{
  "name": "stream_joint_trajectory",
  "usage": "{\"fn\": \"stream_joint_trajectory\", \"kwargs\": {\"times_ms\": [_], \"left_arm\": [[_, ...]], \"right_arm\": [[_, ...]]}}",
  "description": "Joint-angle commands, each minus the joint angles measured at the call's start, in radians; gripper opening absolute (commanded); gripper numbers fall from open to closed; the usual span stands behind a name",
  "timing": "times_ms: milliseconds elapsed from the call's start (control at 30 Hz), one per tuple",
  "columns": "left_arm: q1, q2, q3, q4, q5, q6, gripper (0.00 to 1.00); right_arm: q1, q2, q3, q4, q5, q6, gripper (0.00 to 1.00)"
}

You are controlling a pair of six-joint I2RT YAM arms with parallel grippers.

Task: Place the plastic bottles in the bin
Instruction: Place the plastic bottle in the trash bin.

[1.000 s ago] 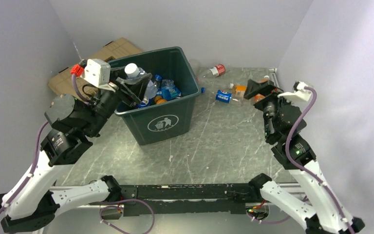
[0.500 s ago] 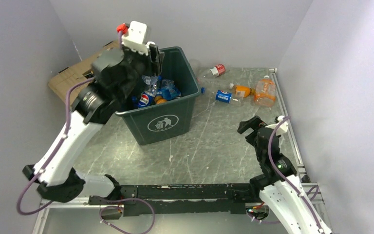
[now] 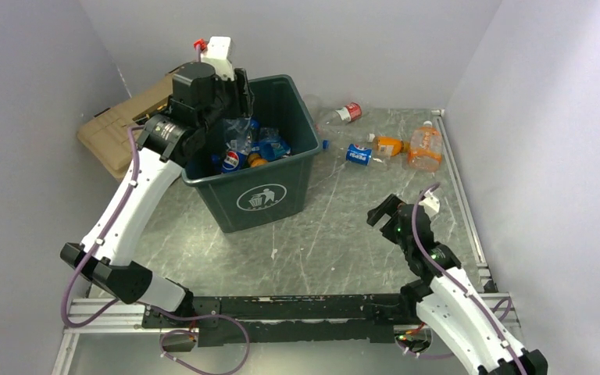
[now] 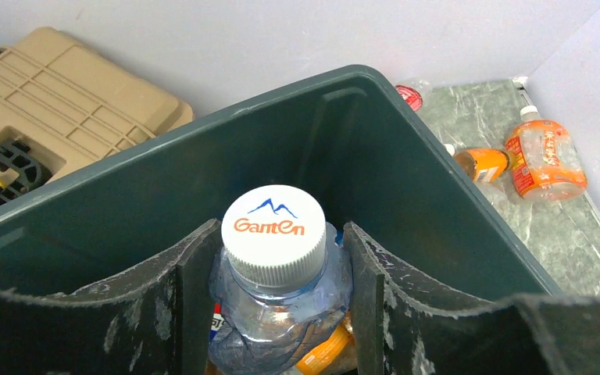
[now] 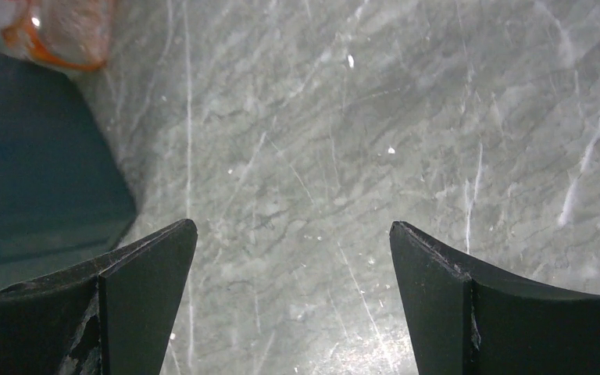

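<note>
The step in hand is judged to be the release over the bin, and it is done well if nothing is rushed. The left gripper [image 4: 279, 225] is seen partly closed on a clear, crumpled plastic bottle with a white screw cap [image 4: 275, 289], which is pinched at the shoulder just under the cap. All around the gripper, and beyond its fingertips, the inner walls of the dark green square plastic bin [image 4: 164, 187] are seen, so the bottle is already held inside the rim. Other bottles, an orange one among them, lie in the bin under the fingertips. The jaws should be opened fully in one movement, so that the creased body is not caught on one finger and dragged. The gripper should then be drawn back along its own line, clear of the near wall. The bottle's long axis is judged to run across the fingers: the cap is turned up and the base is pointed below the gripper, down at the pile, so a base-first drop is to be expected. The right gripper [image 5: 293, 226] is spread wide and nothing is held in it; only the grey marbled desk [image 5: 320, 117] is seen beneath it. Two orange plastic bottles [image 4: 551, 156] lie on the desk, well beyond the left gripper and to its right, outside the bin.
</note>
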Motion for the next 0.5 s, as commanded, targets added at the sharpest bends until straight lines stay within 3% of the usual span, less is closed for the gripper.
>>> {"fn": "stream_joint_trajectory", "kwargs": {"times_ms": [0,133,467], "left_arm": [[0.005,-0.023,-0.021,0.036,0.032,-0.009,0.56],[0.004,-0.049,-0.020,0.034,0.031,0.002,0.97],[0.003,-0.301,-0.003,-0.032,0.090,-0.053,1.00]], "right_arm": [[-0.004,0.014,-0.010,0.076,-0.030,0.009,0.99],[-0.004,-0.014,-0.026,0.108,-0.037,-0.016,0.99],[-0.004,-0.053,0.063,0.075,0.068,-0.052,0.99]]}}
